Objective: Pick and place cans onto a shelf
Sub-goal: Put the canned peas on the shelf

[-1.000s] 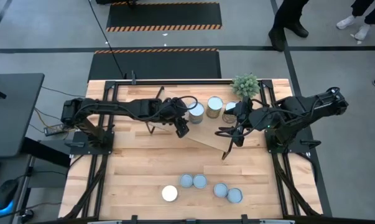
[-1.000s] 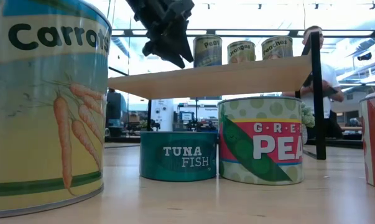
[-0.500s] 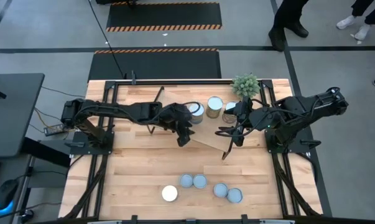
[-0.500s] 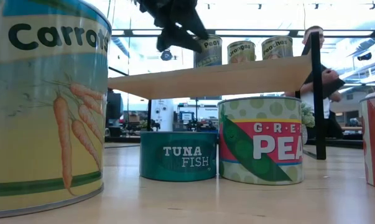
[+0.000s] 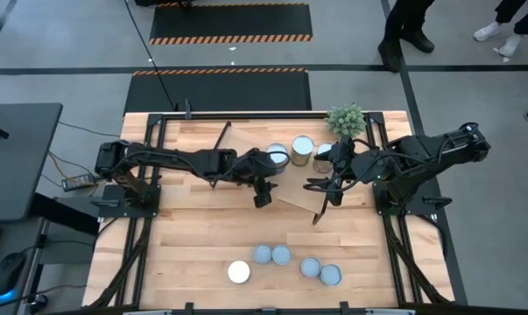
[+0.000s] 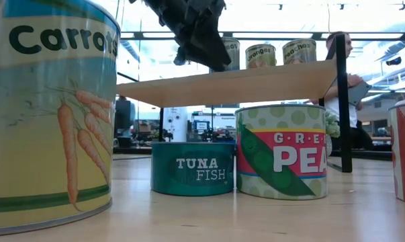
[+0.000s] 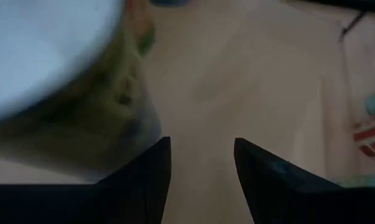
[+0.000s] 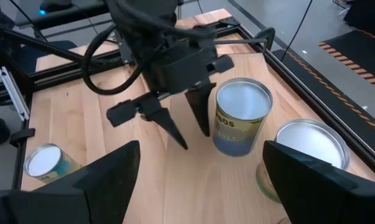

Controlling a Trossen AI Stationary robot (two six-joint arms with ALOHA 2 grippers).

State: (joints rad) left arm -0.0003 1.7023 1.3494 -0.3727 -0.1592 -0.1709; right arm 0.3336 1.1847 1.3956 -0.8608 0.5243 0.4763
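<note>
Grey floor (image 5: 62, 52) with hazard-striped black mats (image 5: 231, 22), bright ceiling lights (image 6: 269, 13).

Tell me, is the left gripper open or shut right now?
Open and empty. The right wrist view shows the left gripper with its two fingers spread, nothing between them, just beside the can standing upright on the shelf.

The shelf (image 5: 285, 179) carries three cans (image 5: 300, 150); five more (image 5: 281, 255) stand on the table (image 5: 193, 236).

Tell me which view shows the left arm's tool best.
The right wrist view: the left arm's black two-finger tool stands open, empty, beside a silver-topped can. The high view shows it small, the low view silhouetted, the left wrist view only fingertips.
</note>
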